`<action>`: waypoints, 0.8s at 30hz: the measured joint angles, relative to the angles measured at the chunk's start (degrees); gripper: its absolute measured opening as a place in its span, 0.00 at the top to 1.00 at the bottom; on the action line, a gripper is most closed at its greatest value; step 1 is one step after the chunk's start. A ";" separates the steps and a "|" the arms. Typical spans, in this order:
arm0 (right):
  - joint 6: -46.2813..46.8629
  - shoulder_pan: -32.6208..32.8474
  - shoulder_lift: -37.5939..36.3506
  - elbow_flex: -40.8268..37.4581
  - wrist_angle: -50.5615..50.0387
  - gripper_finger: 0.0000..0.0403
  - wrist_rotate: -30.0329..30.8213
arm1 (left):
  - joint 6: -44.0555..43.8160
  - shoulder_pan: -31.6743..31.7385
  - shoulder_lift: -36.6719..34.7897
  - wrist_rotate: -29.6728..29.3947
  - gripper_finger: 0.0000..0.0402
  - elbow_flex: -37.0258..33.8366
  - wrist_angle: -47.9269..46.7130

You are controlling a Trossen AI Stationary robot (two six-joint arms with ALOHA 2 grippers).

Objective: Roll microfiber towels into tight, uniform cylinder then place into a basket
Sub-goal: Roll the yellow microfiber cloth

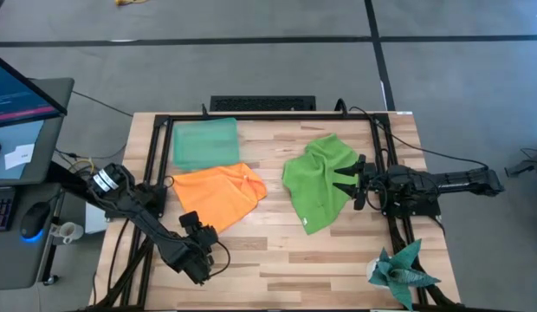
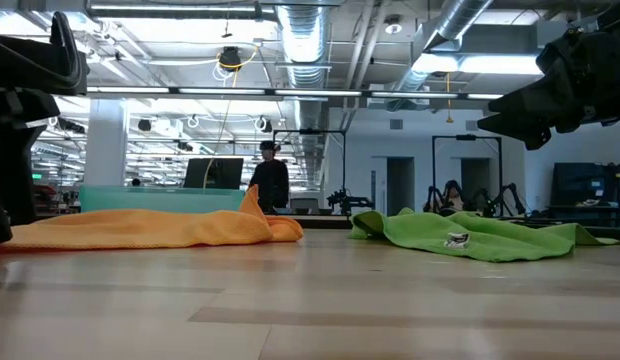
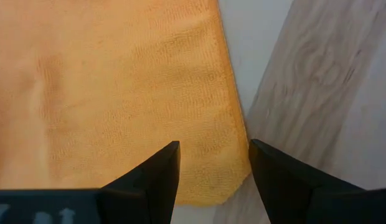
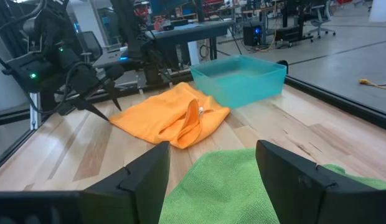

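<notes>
I see my left hand (image 1: 202, 228) near the front of the wooden desk (image 1: 277, 251), just past the front corner of the orange towel (image 1: 218, 192). In the left wrist view its two fingers (image 3: 157, 174) are spread apart with nothing between them, and the towel's corner sits right below the gap. The hand holds nothing.

My right hand (image 1: 342, 179) is over the right edge of the green towel (image 1: 319, 180). Its fingers (image 4: 143, 177) are wide open too, and the green cloth lies under them. I cannot tell if they touch it. It holds nothing.

The orange towel lies crumpled, not rolled, in the left middle of the desk. Its back edge comes up just beside the basket (image 1: 204, 141). The green towel lies bunched up to the right of the orange one, a little apart from it. It is not rolled either. The teal basket sits at the back left of the desk, and I see nothing in it.

A small white tag (image 2: 456, 239) shows on the green towel in the low view, and another white tag (image 4: 200, 111) on the orange towel in the right wrist view. The marks on them are too small for me to read.

A spiky teal star thing (image 1: 401, 270) sits at the front right corner.
</notes>
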 joint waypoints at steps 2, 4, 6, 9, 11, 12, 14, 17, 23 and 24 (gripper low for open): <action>0.00 0.00 0.00 -0.01 0.00 0.35 0.00 | 0.26 0.00 0.00 0.00 0.55 0.00 0.00; 0.00 0.00 0.00 -0.01 0.02 0.35 0.00 | 0.28 0.02 0.00 -0.05 0.56 -0.17 0.49; 0.00 0.00 0.00 -0.02 0.00 0.35 0.00 | 0.23 0.02 0.00 -0.05 0.56 -1.02 2.10; 0.00 0.00 0.00 0.00 0.00 0.35 0.00 | -0.40 0.02 -0.13 0.01 0.56 -2.95 4.89; 0.00 0.00 0.00 -0.01 0.01 0.35 0.00 | -1.44 -0.04 -0.37 -0.25 0.56 -4.12 5.90; 0.00 0.00 0.00 0.00 0.00 0.35 0.00 | -2.07 -0.04 -0.35 -0.35 0.56 -4.41 5.90; 0.00 0.00 0.00 0.00 0.00 0.35 0.00 | -3.28 -0.04 -0.35 -0.28 0.56 -4.78 5.62; 0.00 0.00 0.00 -0.01 0.01 0.35 0.00 | -3.70 -0.04 -0.31 -0.05 0.56 -4.79 5.43; 0.00 0.00 0.00 0.00 0.02 0.35 0.00 | -3.72 -0.04 -0.18 -0.03 0.69 -4.81 5.54; 0.00 0.00 0.00 -0.02 0.00 0.35 0.00 | -3.72 -0.04 -0.17 -0.07 0.73 -4.81 5.67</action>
